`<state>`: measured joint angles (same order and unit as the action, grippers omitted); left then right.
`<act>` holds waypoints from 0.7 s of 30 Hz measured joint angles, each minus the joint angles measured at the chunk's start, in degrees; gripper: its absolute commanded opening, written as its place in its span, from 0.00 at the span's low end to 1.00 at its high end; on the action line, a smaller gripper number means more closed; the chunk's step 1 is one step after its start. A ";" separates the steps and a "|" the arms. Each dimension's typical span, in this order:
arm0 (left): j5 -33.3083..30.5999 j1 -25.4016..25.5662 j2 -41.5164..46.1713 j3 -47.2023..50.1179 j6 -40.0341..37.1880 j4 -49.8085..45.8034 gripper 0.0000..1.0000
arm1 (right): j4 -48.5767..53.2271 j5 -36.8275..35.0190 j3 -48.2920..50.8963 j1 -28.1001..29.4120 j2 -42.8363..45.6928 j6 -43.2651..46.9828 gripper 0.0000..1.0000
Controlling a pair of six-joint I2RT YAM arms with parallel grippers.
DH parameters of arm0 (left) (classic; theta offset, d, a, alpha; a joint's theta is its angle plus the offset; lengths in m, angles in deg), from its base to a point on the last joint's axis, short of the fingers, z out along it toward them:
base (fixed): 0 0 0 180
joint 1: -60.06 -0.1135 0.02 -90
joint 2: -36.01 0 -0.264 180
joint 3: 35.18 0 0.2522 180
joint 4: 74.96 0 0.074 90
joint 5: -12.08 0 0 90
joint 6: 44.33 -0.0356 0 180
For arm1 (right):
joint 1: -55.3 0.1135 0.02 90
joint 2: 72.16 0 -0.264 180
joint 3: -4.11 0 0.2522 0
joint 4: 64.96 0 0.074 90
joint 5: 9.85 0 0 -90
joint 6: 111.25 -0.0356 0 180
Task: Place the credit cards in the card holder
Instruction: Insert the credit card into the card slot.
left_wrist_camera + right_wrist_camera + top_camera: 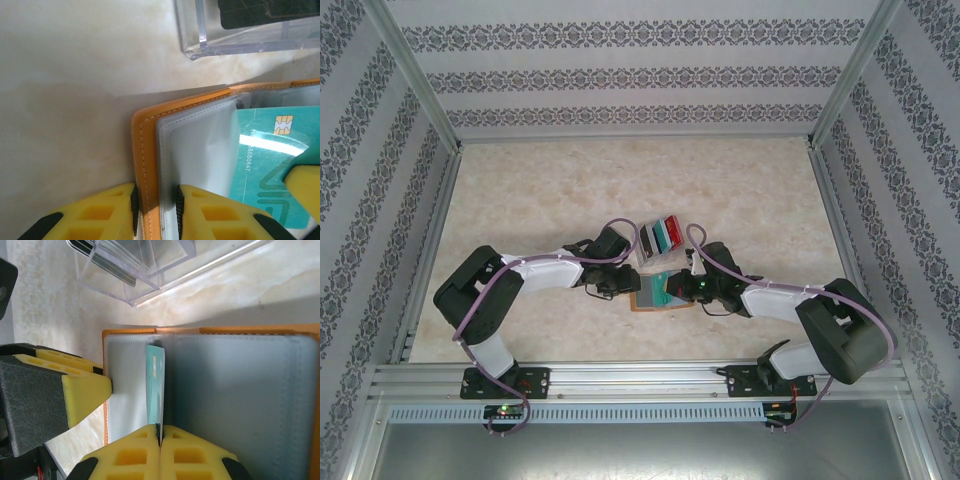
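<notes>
The orange-tan, leather-like folding card holder (655, 300) lies open near the middle of the marbled beige bench (540, 190), its grey inner pockets (235, 400) facing up.

A teal-green plastic credit card (154, 385) with a gold chip stands on edge over the fold between the left and right pockets. In the left wrist view it lies partly under a clear sleeve. The right end effector (160, 432) comes in from 3 o'clock of the card holder, and its yellow fingers are pressed together on this card's near edge.

At 9 o'clock the left end effector (156, 200) straddles the card holder's stitched orange border (145, 170). One pad is on each side of the border, and it stands part open, not yet pinching that edge.

Just beyond the card holder, at 12 o'clock, stands a clear acrylic rack (642, 250). It holds upright credit cards (661, 235) in red, green, black and pale grey. The rack is close to the card holder but not touching it.
</notes>
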<state>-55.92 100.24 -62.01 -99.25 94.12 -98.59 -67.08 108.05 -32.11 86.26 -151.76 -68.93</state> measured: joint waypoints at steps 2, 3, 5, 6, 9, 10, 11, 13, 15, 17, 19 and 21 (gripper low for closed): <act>0.00 0.00 -0.02 0.00 0.00 -0.02 0.28 | -0.09 -0.48 0.52 0.02 0.87 -0.42 0.00; 0.00 0.00 0.00 0.00 0.00 -0.02 0.28 | 0.02 -1.05 0.96 0.02 1.95 -0.48 0.00; 0.00 0.00 -0.02 0.00 0.00 -0.02 0.28 | 0.90 -1.90 1.33 0.02 3.54 -0.42 0.00; 0.02 0.00 -0.02 0.00 0.00 0.00 0.28 | 0.83 -2.08 1.31 0.00 3.58 -0.37 0.00; 0.00 0.00 -0.02 0.00 0.00 0.00 0.28 | -0.33 -1.40 0.83 0.02 0.44 -0.39 0.00; 0.00 0.00 -0.02 0.00 0.00 -0.02 0.28 | -1.09 -0.94 0.48 0.00 -1.01 -0.42 0.00; 0.00 0.00 -0.02 0.00 0.00 -0.02 0.28 | -1.88 -0.42 0.13 0.02 -2.23 -0.42 0.00; -0.09 0.00 0.00 0.00 0.00 -0.07 0.28 | -2.99 0.44 -0.44 0.07 -3.48 -0.42 0.00; -0.20 0.00 -0.02 0.00 0.00 -0.13 0.28 | -3.43 0.74 -0.48 0.07 -3.43 -0.42 0.00; -0.20 0.00 -0.02 0.00 0.00 -0.13 0.28 | -3.45 0.90 -0.48 0.07 -3.43 -0.42 0.00; -0.17 0.00 -0.02 0.00 0.00 -0.13 0.28 | -3.52 1.11 -0.48 0.07 -3.45 -0.42 0.00; -0.20 0.00 -0.02 0.00 0.00 -0.15 0.28 | -2.84 1.36 -0.83 0.00 -3.50 -0.15 0.01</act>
<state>-56.11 100.24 -62.03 -99.25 94.12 -98.74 -69.92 109.40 -32.94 86.26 -155.25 -69.08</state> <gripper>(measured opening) 0.280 0.038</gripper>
